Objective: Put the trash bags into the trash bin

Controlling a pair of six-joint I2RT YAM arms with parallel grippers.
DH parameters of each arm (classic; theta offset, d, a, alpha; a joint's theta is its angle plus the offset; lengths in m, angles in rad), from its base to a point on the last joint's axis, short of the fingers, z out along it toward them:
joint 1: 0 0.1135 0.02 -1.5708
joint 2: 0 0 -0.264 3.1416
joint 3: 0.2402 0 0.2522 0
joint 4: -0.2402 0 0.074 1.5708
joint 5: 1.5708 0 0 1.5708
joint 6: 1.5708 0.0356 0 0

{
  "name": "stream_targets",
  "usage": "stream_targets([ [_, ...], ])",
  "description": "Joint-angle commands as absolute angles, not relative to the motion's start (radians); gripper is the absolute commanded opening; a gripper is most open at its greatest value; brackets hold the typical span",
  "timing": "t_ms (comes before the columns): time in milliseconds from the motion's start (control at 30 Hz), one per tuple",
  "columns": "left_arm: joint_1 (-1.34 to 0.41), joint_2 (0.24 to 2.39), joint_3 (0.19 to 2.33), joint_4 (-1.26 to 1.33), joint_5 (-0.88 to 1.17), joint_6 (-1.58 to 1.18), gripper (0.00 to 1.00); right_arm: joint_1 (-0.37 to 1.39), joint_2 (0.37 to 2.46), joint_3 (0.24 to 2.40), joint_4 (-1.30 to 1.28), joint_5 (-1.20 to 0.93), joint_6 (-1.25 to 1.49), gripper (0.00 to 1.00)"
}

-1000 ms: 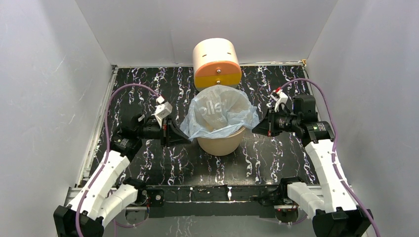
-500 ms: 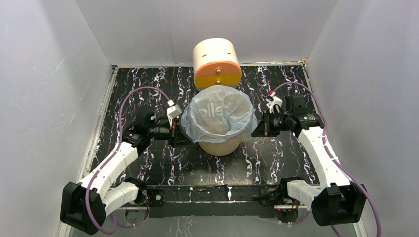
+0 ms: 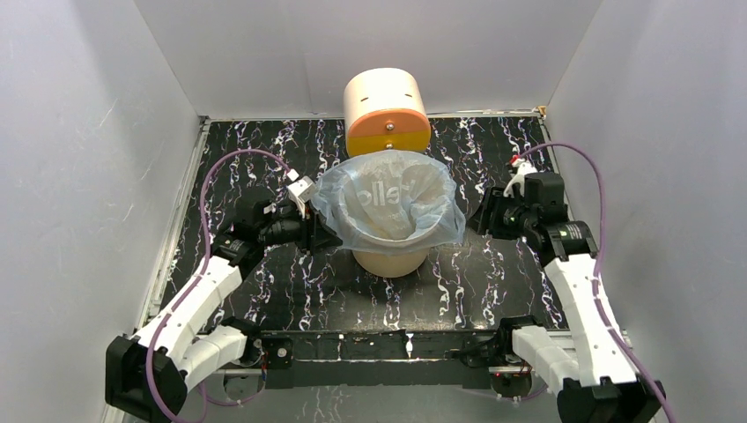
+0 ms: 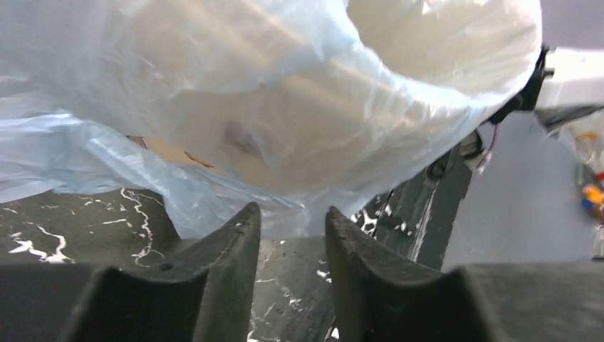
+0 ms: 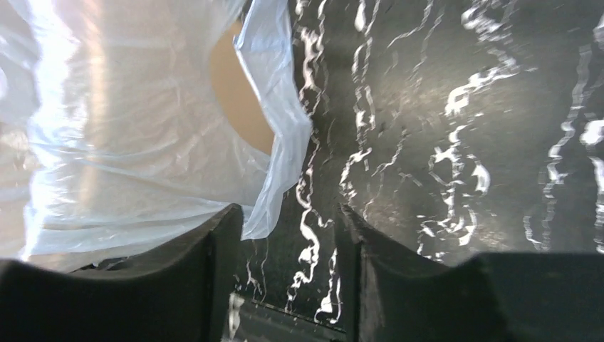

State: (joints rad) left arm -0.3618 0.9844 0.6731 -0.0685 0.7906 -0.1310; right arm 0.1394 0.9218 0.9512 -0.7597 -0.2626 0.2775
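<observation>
The desk (image 3: 264,150) carries the bin (image 3: 392,262) at its middle. The bag (image 3: 388,194) lines the bin, its mouth folded out over the rim and hanging down both sides. On the left arm (image 3: 198,295) and the right arm (image 3: 581,282) the jaws stand apart, gripping nothing, with the hem just ahead of each. To clear away well, I would draw each arm straight back toward its own desk edge, slowly, so no fingertip snags the film.

Lettering: white letters (image 3: 380,192) are showing on the thin translucent pale-blue plastic film bag (image 3: 339,220), reading roughly "ello", apparently mirrored.
Legibility: the first letter is blurring into the crinkles.
Place: the letters are sitting on the film inside the mouth of the plain beige round bucket (image 3: 392,262), towards its far left side.
</observation>
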Motion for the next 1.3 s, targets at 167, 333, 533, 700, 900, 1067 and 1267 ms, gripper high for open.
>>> stream_targets([
  [167,-0.359,0.934,0.743,-0.174,0.74,-0.133,0.52,0.137,0.729,1.035,-0.694,-0.022,0.37,0.75],
  [333,-0.359,0.889,0.761,-0.203,0.667,-0.174,0.73,0.137,0.777,1.054,-0.686,-0.08,0.448,0.75],
  [533,-0.359,0.87,0.812,-0.261,0.579,-0.178,0.78,0.137,0.92,1.017,-0.606,-0.212,0.509,0.75],
  [700,-0.356,0.81,0.845,-0.312,0.227,-0.255,0.88,0.122,1.022,1.011,-0.531,-0.236,0.486,0.77],
  [900,-0.276,0.896,0.892,-0.34,0.193,-0.321,0.93,0.082,1.128,1.015,-0.488,-0.363,0.453,0.79],
  [1067,-0.135,0.973,0.842,-0.152,0.458,-0.441,0.93,0.052,1.206,1.03,-0.477,-0.452,0.434,0.79],
  [1267,-0.123,1.107,0.789,0.084,0.77,-0.548,0.92,0.044,1.255,1.011,-0.441,-0.543,0.427,0.79],
])
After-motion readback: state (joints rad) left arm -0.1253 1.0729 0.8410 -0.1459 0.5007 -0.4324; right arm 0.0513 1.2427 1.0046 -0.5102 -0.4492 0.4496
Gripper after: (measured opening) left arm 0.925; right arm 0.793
